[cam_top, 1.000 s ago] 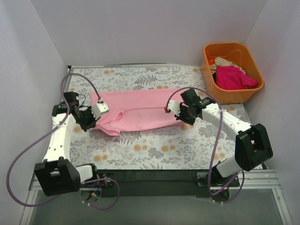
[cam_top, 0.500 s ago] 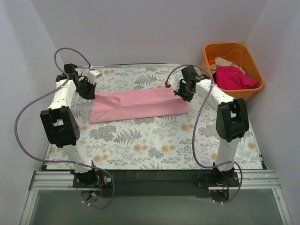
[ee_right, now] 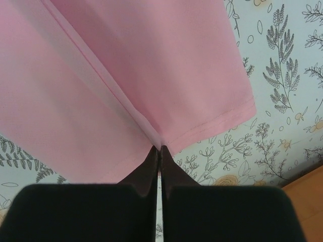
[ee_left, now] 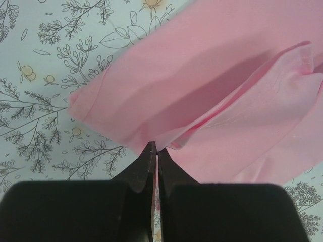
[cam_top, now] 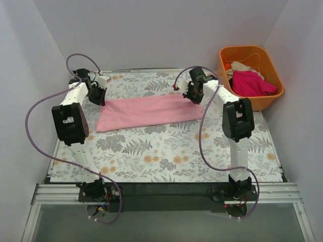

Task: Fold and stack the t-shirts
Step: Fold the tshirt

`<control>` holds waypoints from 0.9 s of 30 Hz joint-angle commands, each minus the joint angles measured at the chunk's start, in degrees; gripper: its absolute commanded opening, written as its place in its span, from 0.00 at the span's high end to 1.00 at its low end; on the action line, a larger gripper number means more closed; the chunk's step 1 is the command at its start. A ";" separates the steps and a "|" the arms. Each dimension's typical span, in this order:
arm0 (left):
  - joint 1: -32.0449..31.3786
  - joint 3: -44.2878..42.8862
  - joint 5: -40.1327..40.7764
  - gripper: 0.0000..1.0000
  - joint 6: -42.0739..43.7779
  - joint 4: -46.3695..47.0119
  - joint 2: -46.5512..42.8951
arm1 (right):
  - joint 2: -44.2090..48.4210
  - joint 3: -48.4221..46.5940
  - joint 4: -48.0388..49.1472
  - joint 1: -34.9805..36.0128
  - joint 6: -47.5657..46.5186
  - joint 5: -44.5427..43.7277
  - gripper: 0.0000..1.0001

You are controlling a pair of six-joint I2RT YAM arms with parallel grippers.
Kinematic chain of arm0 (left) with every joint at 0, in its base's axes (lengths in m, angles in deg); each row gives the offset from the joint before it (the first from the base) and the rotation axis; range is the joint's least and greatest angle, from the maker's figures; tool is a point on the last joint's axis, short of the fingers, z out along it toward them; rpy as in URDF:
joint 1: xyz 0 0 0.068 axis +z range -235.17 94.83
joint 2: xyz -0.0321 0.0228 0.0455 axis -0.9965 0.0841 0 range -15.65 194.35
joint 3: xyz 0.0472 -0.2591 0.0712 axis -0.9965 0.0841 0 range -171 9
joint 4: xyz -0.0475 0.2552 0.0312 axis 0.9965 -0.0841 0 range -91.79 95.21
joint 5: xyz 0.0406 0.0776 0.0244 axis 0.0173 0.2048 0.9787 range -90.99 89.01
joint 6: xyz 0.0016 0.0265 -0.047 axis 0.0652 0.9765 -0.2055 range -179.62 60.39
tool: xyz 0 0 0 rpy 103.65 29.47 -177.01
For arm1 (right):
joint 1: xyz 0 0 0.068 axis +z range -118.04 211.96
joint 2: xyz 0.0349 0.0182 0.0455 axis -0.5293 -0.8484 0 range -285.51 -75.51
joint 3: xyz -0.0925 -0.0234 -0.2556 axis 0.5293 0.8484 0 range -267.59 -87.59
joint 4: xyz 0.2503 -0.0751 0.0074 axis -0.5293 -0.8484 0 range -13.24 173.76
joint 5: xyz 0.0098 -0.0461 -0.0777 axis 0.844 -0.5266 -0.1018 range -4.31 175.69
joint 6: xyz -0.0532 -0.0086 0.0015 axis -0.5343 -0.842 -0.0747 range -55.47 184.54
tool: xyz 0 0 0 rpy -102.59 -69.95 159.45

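Both my arms reach to the far side of the tabletop (cam_top: pixel 161 156), elbows raised, wrists angled down. My left claw (cam_top: pixel 99 97) is pinched tight on the far left corner of the pink t-shirt (cam_top: pixel 151 111). My right claw (cam_top: pixel 192 96) is pinched tight on its far right edge. The shirt lies as a long folded band between them. The magenta t-shirt (cam_top: pixel 252 83) and cream t-shirt (cam_top: pixel 241 66) sit in the orange tub (cam_top: pixel 247 103), far right.

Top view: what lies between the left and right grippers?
The light pink t-shirt, folded into a long band, fills that stretch in the top view. The left gripper and right gripper are each shut on one end of it.
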 commanded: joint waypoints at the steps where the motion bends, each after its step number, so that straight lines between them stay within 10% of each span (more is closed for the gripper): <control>1: -0.71 -3.90 0.82 1.00 -1.78 2.24 0.31 | -1.30 -3.17 -1.13 -0.52 -1.80 -0.98 0.99; 16: -1.68 -4.08 5.04 1.00 -3.44 5.67 5.84 | -6.22 -6.51 -0.95 -1.04 -1.28 -2.12 0.99; 21: -1.59 -6.71 4.78 0.67 -6.34 4.27 6.20 | -7.72 -9.67 -0.95 -1.04 0.48 -4.41 0.51; 27: -1.59 -11.72 5.92 0.57 -9.77 -0.91 3.48 | -3.25 -11.61 -1.30 -1.13 2.06 -5.03 0.40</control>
